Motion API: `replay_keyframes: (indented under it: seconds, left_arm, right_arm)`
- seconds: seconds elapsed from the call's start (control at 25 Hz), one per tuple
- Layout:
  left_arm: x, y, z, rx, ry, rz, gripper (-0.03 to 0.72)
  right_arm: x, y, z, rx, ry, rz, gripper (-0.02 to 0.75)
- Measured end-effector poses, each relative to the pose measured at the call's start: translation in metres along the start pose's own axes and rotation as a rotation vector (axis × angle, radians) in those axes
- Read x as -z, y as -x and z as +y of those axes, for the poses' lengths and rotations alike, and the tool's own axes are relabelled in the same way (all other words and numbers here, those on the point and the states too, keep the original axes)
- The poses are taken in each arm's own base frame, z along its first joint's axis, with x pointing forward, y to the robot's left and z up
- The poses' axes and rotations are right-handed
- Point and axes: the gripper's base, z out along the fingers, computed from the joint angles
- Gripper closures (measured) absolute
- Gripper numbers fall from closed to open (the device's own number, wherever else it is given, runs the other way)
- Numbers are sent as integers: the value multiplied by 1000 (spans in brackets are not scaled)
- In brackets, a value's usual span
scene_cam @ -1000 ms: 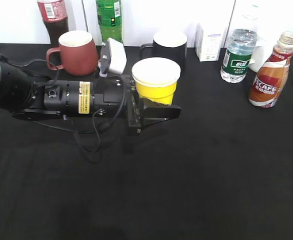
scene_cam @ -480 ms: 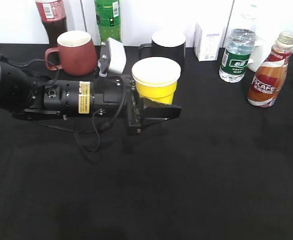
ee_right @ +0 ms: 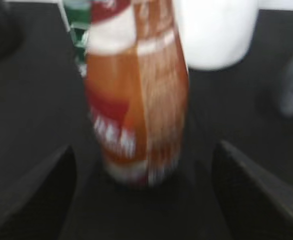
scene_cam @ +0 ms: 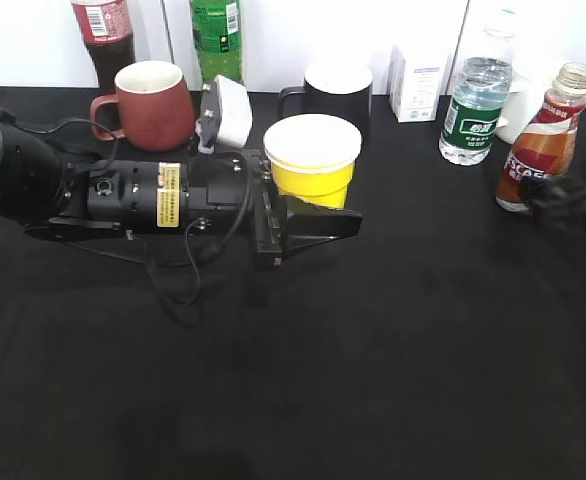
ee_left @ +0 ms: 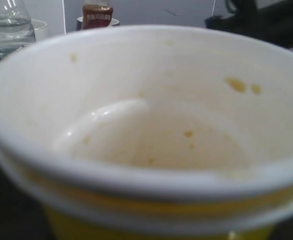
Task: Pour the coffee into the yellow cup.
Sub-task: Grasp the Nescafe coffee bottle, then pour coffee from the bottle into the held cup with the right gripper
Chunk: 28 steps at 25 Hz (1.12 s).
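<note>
The yellow cup, white inside and empty but for small brown spots, is held up above the table and fills the left wrist view. My left gripper is well above the table, shut on the cup's base. The far finger is hidden behind the cup. The coffee bottle with the orange-brown label and gold cap stands upright at the far right. My right gripper shows as a dark blur at the right edge, beside the bottle. In the right wrist view the bottle stands between the open fingers, untouched.
A maroon mug, a black mug, a cola bottle, a green bottle, a water bottle and a white carton line the back. A white vessel stands behind the coffee bottle.
My right gripper has come into the exterior view from the right edge, next to the coffee bottle. The left arm and the yellow cup have not moved.
</note>
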Motion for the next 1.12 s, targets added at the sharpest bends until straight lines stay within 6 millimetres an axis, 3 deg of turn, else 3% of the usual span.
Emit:
replay_keyframes:
  seconds: [0.24,0.4,0.68,0.76,0.88,1.0,1.12]
  left_arm:
    - [0,0,0,2,0,0,253]
    - [0,0,0,3,0,0,253]
    - [0,-1,1,3,10,13,253]
    - [-1,1,3,-6,15,14,253]
    - [-16,17,1,-47,-14,-17,253]
    - [-37,21,-15,-43,-30,-7,253]
    - [-56,20,-35,-43,-50,28,253]
  right_arm:
    - [-46,-9,-2,4,22,-62,87]
    - [-49,-12,-1,3,31,-98,193]
    - [-47,-14,-1,0,28,-99,195]
    - [-35,-11,4,36,72,-86,195]
    - [-2,26,15,149,155,-156,195]
    - [29,62,23,321,193,-227,195]
    - [51,81,31,467,243,-316,195]
